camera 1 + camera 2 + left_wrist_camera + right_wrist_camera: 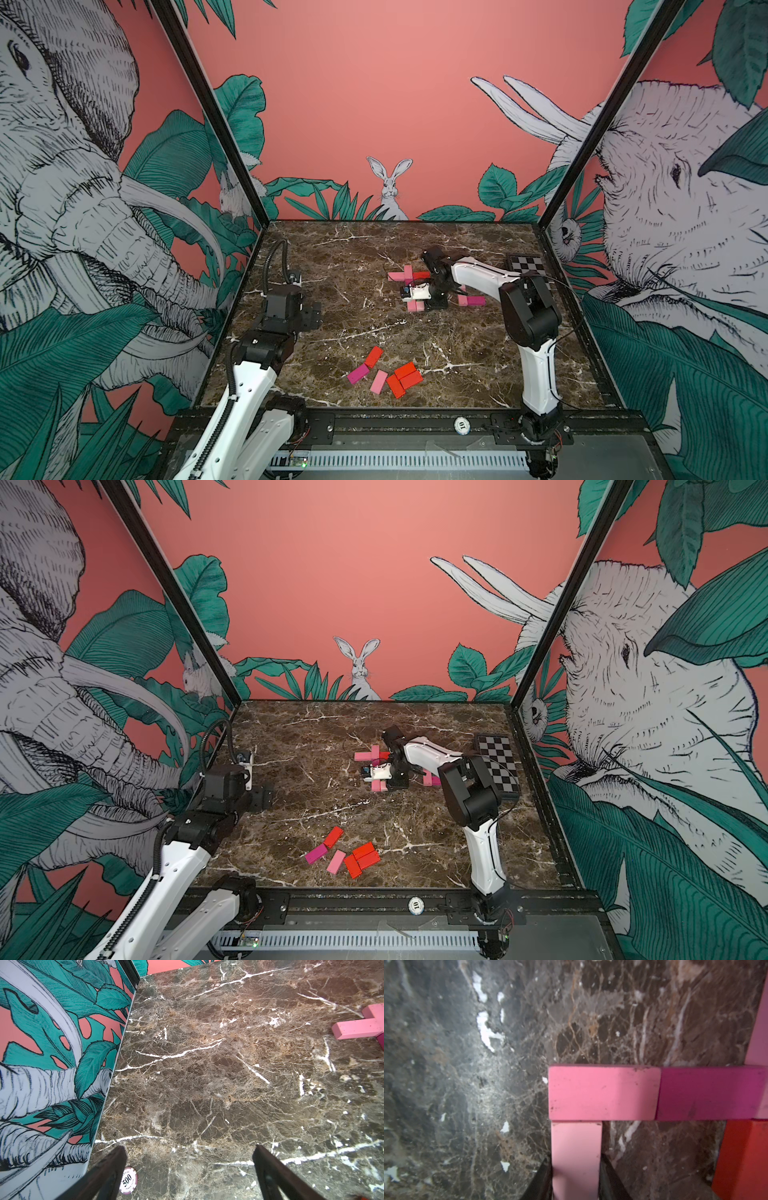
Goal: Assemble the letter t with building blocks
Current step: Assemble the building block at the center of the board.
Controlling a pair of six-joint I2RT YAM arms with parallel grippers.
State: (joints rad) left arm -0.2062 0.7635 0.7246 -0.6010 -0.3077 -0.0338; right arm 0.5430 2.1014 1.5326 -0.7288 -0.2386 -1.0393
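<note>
1. Pale pink block (pixel 576 1142): we judge it light, stiff, matte; best pinched across its long sides.
2. Right gripper (pixel 576 1160): narrow, clamped on that block, butting the mid-table assembly (pixel 405 275).
3. Left gripper (pixel 190 1148): wide, empty.

The right gripper (pixel 576 1167) pinches a pale block (pixel 576 1147) by its long sides, the block's far end set against the side of a pink block (pixel 604 1093) lying crosswise on the marble table (pixel 467 1084). The pink block butts end to end with a magenta block (pixel 712 1093) — a red block (pixel 743 1157) sits just beside the magenta one.
</note>
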